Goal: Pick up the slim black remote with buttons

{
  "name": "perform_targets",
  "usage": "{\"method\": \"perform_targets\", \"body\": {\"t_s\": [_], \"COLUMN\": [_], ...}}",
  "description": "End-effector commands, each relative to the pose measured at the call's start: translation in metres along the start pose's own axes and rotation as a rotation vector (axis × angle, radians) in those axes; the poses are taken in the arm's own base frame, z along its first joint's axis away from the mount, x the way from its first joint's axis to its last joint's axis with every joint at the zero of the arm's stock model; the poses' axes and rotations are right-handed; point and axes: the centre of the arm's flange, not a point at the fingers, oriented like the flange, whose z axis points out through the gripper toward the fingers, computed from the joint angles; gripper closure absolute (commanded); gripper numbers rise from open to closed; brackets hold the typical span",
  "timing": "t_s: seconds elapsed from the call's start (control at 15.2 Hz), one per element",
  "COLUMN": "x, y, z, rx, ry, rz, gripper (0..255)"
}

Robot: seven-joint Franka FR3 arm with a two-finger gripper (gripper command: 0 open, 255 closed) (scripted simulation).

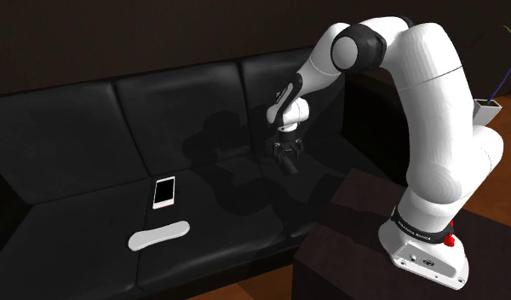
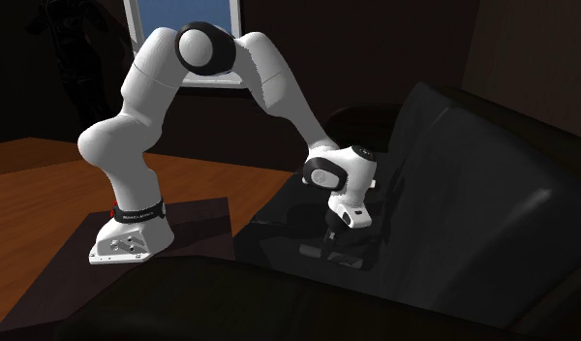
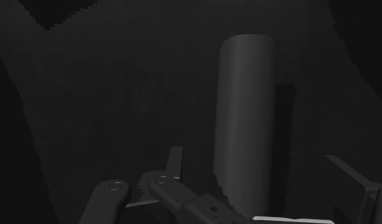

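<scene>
**A:** Jaws open or shut?
**B:** Spread wide; the gripper [image 3: 253,156] hangs low over the black sofa [image 1: 75,128].
**A:** And the remote [image 3: 247,121]?
**B:** Slim, dark, lying on the seat between the fingers, untouched. Buttons are too dim to make out.

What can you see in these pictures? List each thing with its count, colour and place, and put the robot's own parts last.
sofa: one, black, under the arm
remote: one, dark grey, on the sofa between the end effector's fingers, untouched
phone: one, white, on the seat toward the shoulder view's left
oblong thing: one, white, on the seat in front of the phone
planter: one, pale, shoulder view's upper right
window: one, blue, behind the arm
floor: brown wood
stand: one, dark, beside the sofa
arm: one, white
end effector: one, black, open, low over the seat
</scene>
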Motion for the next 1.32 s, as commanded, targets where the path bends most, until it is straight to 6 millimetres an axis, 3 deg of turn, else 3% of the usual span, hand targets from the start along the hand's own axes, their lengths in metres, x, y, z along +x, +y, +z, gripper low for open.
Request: {"method": "perform_targets", "body": {"t_s": [0.0, 0.13, 0.2, 0.79, 1.25], "x": [0.003, 0.004, 0.003, 0.004, -0.005], "y": [0.0, 0.0, 0.0, 0.0, -0.002], "z": [0.011, 0.013, 0.014, 0.013, -0.022], "rx": [0.0, 0.0, 0.0, 0.0, 0.0], "ry": [0.0, 0.0, 0.0, 0.0, 0.0], "rz": [0.0, 0.0, 0.0, 0.0, 0.0], "gripper": [0, 0, 255, 255, 255]}}
